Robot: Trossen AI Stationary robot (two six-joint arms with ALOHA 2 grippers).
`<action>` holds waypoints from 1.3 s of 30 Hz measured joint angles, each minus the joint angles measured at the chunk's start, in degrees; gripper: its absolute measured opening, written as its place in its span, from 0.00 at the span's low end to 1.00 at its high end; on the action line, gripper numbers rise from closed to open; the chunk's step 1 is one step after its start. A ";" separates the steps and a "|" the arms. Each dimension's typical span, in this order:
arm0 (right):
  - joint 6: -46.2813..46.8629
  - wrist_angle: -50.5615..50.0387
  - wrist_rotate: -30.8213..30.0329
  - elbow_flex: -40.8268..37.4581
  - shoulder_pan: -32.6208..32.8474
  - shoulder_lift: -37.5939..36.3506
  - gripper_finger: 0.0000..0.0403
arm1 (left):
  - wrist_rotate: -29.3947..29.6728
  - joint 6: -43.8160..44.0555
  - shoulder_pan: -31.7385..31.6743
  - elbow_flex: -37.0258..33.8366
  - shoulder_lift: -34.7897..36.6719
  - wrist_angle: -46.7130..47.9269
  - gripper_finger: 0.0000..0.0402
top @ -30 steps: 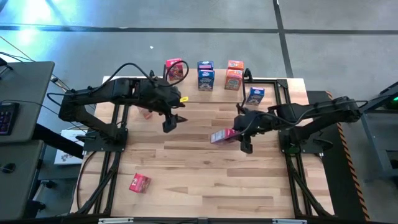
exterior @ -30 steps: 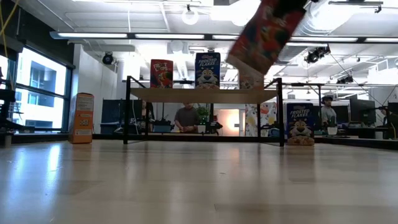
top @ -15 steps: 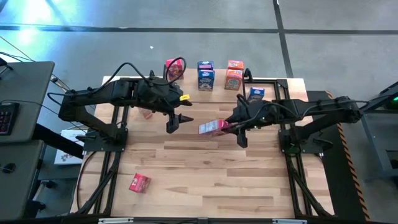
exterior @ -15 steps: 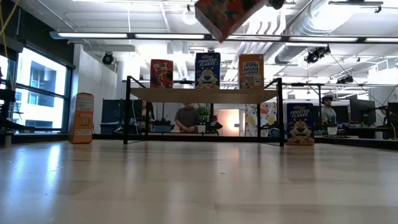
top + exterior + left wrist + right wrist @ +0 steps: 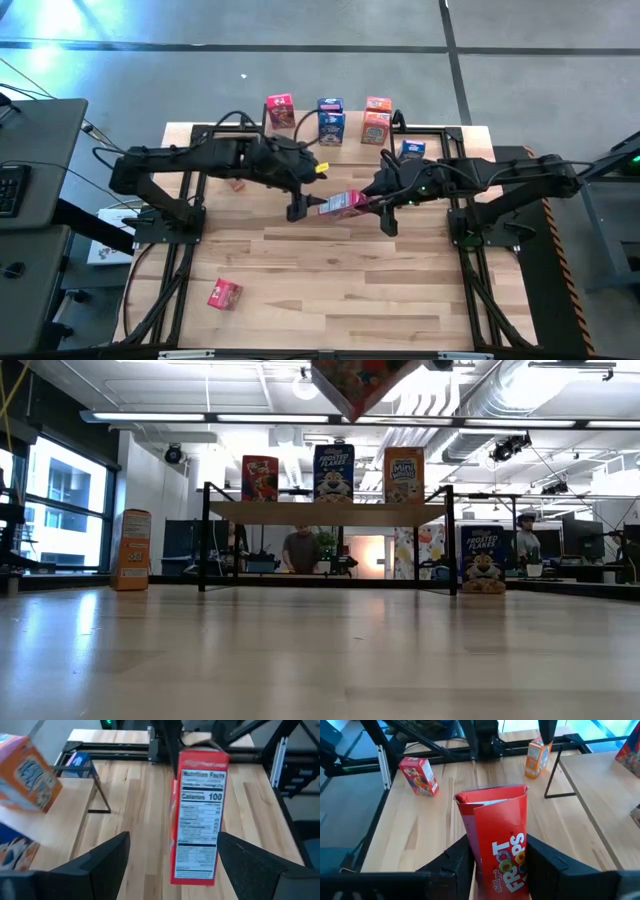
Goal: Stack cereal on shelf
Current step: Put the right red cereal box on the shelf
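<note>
High view: right gripper (image 5: 372, 201) held a red cereal box (image 5: 343, 204) in the air above the middle of the tabletop (image 5: 330, 290), jaws clamped on its two wide faces. Right wrist view had the same box (image 5: 500, 852) squeezed between the two fingers (image 5: 454, 865), top flaps pointing away from the wrist. Left gripper (image 5: 300, 203) sat just left of the held box, jaws spread wide and gripping nothing; in the left wrist view the box's nutrition panel (image 5: 197, 815) stood between the open fingers (image 5: 105, 860), whether touching I couldn't tell.

Shelf (image 5: 300, 136) was at the far edge of the tabletop. On top of it, left to right: a red box (image 5: 280, 110), a blue box (image 5: 331, 120), an orange box (image 5: 376, 119). Low view showed those three upright in a row on the plank (image 5: 325, 510). Another blue box (image 5: 410, 151) stood on the tabletop by the shelf's right end. An orange box (image 5: 131, 550) stood on the tabletop left of the shelf. One more red box (image 5: 224, 293) lay alone near the front left, well apart from both arms.
</note>
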State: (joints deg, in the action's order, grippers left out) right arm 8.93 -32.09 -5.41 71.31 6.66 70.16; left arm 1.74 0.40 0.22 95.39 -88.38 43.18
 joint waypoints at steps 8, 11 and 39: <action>-0.59 -1.52 -0.22 -0.02 -0.31 2.49 0.34 | -0.02 -2.62 0.64 0.02 -2.54 -2.63 0.72; -1.47 -1.10 -0.43 -0.02 -0.31 3.46 0.34 | -0.02 -2.62 0.64 0.08 -3.33 -3.44 0.72; -1.49 3.72 -0.34 -0.04 -1.86 4.90 0.34 | 0.43 -2.13 0.64 0.07 -5.53 -3.72 0.72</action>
State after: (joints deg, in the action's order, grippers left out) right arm 7.44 -28.36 -5.75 71.26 4.80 75.07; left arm 2.17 -1.73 0.86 95.46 -93.91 39.46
